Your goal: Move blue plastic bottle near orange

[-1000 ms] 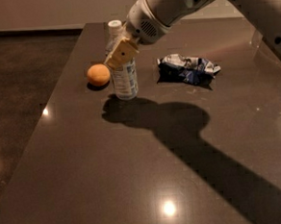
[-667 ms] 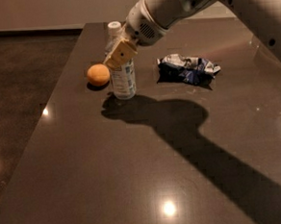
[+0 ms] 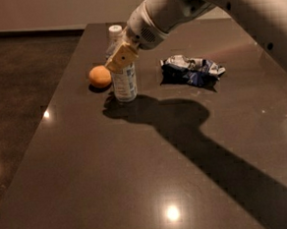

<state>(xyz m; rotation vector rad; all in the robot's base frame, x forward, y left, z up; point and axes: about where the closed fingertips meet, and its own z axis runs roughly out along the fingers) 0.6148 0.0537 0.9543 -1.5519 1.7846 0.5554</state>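
Note:
The blue plastic bottle (image 3: 124, 82) stands upright on the dark table (image 3: 138, 176), its white cap (image 3: 115, 30) showing behind the arm. The orange (image 3: 100, 76) lies just left of it, a small gap apart. My gripper (image 3: 121, 58) reaches in from the upper right and is opening at the bottle's upper body. One tan finger pad (image 3: 121, 57) lies across the front of the bottle; the other finger is hidden behind it.
A crumpled dark blue and white snack bag (image 3: 192, 69) lies to the right of the bottle. The arm's shadow (image 3: 184, 128) runs across the table's middle. The table's left edge (image 3: 49, 108) drops to a dark floor.
The bottle and my gripper have shifted slightly left, closer to the orange. The orange and the snack bag have not moved.

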